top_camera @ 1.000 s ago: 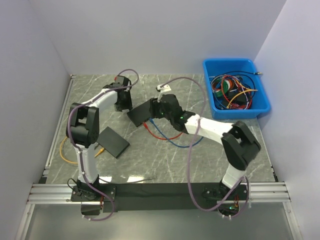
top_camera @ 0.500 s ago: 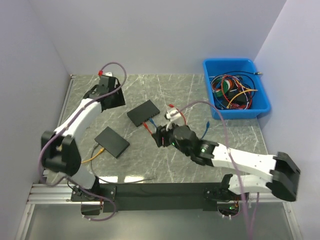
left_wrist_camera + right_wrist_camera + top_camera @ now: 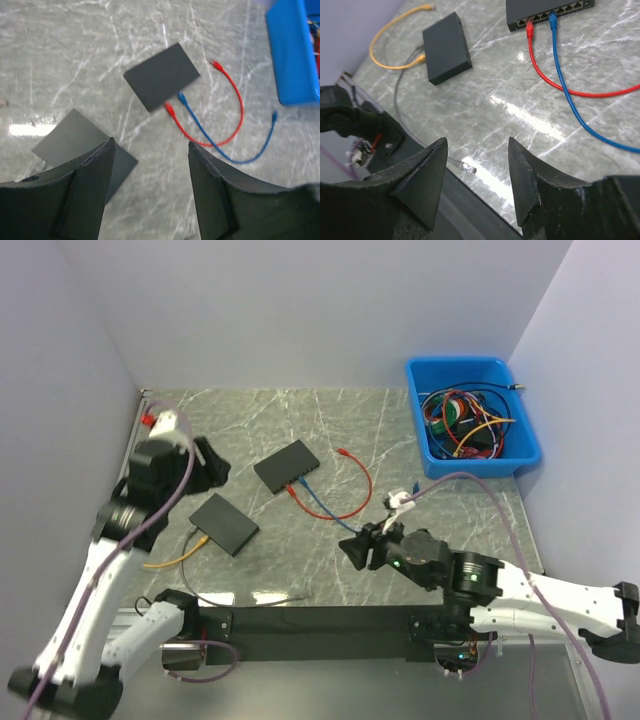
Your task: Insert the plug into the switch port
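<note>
Marble table [image 3: 320,565] on which the black switch [image 3: 287,465] is set left of centre in the top view, well apart from every edge, with the red plug [image 3: 530,33] and blue plug [image 3: 552,19] seen at its port edge. The left gripper [image 3: 150,185] and right gripper [image 3: 477,185] are part open and empty above bare stone.

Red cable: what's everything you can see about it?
The red cable is thin and glossy, with a red plug at each end. One plug sits in the black switch, beside the blue cable, which it crosses. It curves across the marble table; the other plug lies loose. Nothing holds it.
</note>
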Robot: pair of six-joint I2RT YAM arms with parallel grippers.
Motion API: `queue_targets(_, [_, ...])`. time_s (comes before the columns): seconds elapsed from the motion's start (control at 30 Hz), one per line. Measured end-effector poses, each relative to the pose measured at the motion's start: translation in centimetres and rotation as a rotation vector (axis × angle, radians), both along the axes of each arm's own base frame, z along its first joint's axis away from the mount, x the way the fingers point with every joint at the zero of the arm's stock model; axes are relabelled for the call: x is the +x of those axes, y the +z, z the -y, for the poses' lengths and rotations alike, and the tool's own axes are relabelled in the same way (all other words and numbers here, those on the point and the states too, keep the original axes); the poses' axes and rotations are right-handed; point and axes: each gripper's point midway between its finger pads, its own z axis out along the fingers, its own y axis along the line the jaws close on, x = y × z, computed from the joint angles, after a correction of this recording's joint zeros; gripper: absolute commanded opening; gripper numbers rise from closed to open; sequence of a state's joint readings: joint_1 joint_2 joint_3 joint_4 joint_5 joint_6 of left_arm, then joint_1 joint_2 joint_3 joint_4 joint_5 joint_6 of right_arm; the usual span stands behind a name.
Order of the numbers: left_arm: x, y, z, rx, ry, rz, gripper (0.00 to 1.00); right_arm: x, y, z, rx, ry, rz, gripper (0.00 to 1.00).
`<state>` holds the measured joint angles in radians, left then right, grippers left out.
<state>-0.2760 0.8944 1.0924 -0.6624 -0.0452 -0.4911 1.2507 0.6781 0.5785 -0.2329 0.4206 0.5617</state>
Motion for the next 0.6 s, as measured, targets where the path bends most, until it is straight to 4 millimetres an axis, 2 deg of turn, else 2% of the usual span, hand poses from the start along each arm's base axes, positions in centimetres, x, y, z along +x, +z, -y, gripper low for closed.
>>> queue_targets(0.13, [-3.5, -0.9, -0.4, -0.027, -0.029, 0.056, 0.65, -0.6, 1.3, 1.7, 0.052, -0.008, -0.001, 0.59])
queue_targets(0.23, [-4.8, -1.6, -0.4, -0.041, -0.047, 0.089, 0.65, -1.0, 1.7, 2.7, 0.067, -0.007, 0.0, 0.59])
queue_targets(0.37, [-5.7, -2.3, -0.1, -0.068, -0.078, 0.143, 0.67, -1.4, 1.1, 3.6, 0.044, -0.003, -0.008, 0.59])
queue_targets(0.47, [-6.2, -1.6, 0.0, -0.082, -0.09, 0.186, 0.68, -2.3, 1.0, 3.7, 0.045, 0.044, -0.024, 0.59])
queue_targets(0.6, [-6.9, 0.1, -0.1, -0.107, -0.1, 0.275, 0.69, -3.3, 2.2, 4.4, 0.078, 0.084, -0.029, 0.59])
